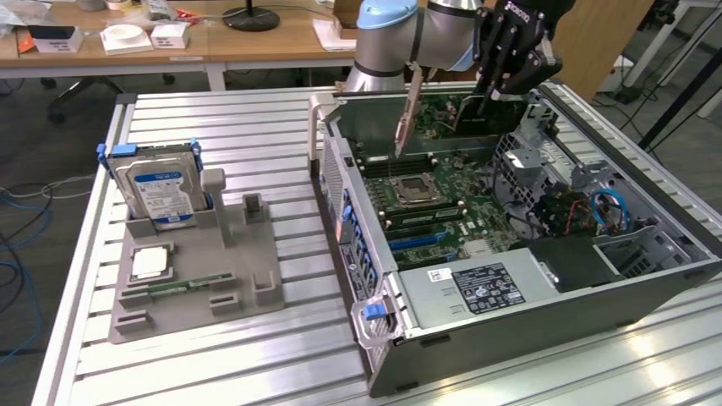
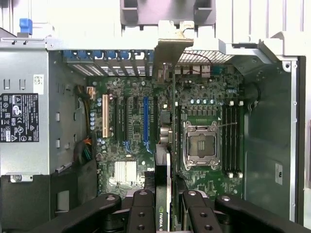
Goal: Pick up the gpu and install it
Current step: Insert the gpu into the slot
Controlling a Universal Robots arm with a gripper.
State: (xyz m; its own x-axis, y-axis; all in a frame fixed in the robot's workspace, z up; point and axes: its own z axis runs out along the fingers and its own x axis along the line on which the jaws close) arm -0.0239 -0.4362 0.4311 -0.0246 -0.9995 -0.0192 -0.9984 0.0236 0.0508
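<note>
We take the metal desk [image 1: 215,127] as our marker: a ribbed aluminium top that catches bright overhead glare at its near corner. Behind it stands a wooden desk [image 1: 270,46] on white legs, carrying white boxes [image 1: 124,35] and a round black base [image 1: 250,17]. Beside the metal desk, on the exterior view's left, we see dark grey floor [image 1: 62,139] with blue and white cables [image 1: 23,203] trailing across it. Past its far corner, on the exterior view's right, rises a brown wooden panel [image 1: 604,42].
</note>
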